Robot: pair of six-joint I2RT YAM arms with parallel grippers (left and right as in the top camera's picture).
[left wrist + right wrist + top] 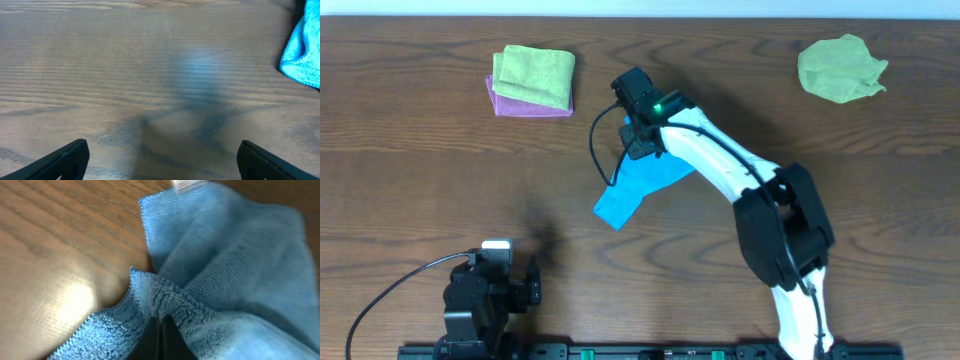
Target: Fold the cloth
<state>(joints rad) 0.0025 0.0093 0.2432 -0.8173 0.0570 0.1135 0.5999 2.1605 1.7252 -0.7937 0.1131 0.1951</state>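
Observation:
A blue cloth lies bunched in the middle of the table, its upper part under my right arm. My right gripper is shut on an edge of the blue cloth; in the right wrist view the two fingertips pinch a raised fold. My left gripper is open and empty above bare wood near the front left. A corner of the blue cloth shows at the right edge of the left wrist view.
A folded green cloth on a folded pink cloth lies at the back left. A crumpled green cloth lies at the back right. The left arm rests at the front left edge.

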